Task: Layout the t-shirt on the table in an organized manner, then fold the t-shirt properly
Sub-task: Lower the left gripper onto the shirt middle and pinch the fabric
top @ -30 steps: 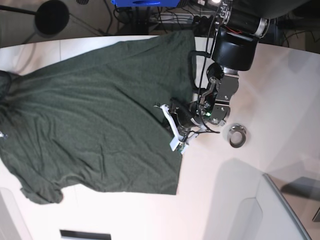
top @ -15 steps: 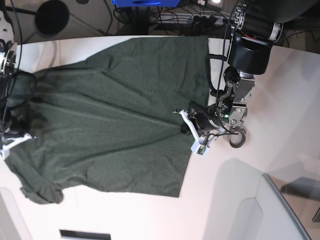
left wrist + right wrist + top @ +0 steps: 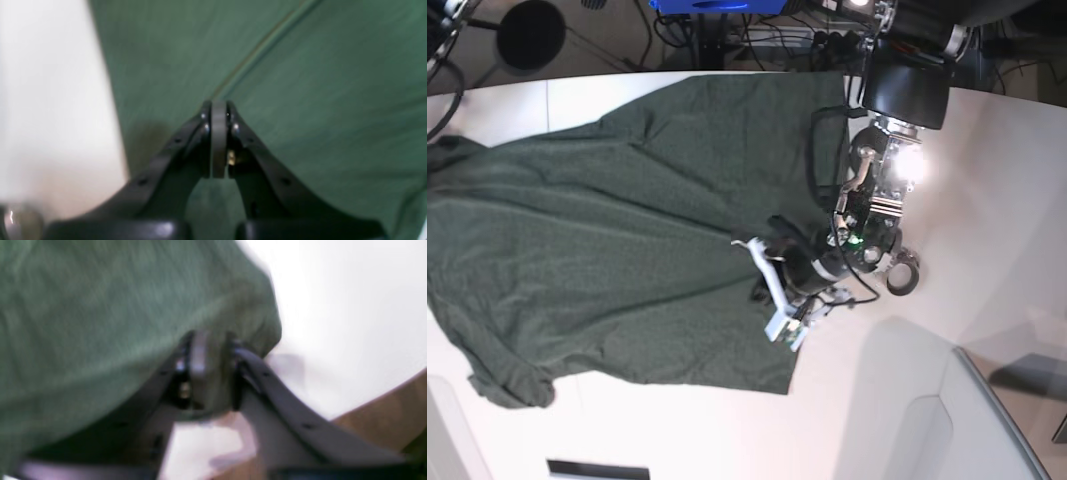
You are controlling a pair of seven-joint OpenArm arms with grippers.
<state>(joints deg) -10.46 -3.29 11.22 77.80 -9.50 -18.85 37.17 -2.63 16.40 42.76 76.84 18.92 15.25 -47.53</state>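
Note:
The dark green t-shirt (image 3: 607, 230) lies spread over the white table (image 3: 987, 170), with its hem toward the right. My left gripper (image 3: 765, 288) is just above the shirt just inside that hem. It is shut on nothing, and its dark fingertips show over the shirt. In the left wrist view the left gripper (image 3: 218, 106) has its pads pressed together, empty, above a fold line in the t-shirt (image 3: 317, 83). The blurred right wrist view shows my right gripper (image 3: 213, 340) open by a narrow gap, at a rounded edge of the t-shirt (image 3: 83, 306) over the table (image 3: 350, 306).
A small metal ring (image 3: 905, 272) lies on the table just right of the left wrist. A pale grey panel (image 3: 927, 420) fills the near right corner. Cables and stands (image 3: 727, 30) sit on the floor beyond the far edge. The shirt's left side reaches the frame's left edge.
The left gripper rose off the shirt. The right arm left the shirt's left edge for the far left corner and its jaws parted.

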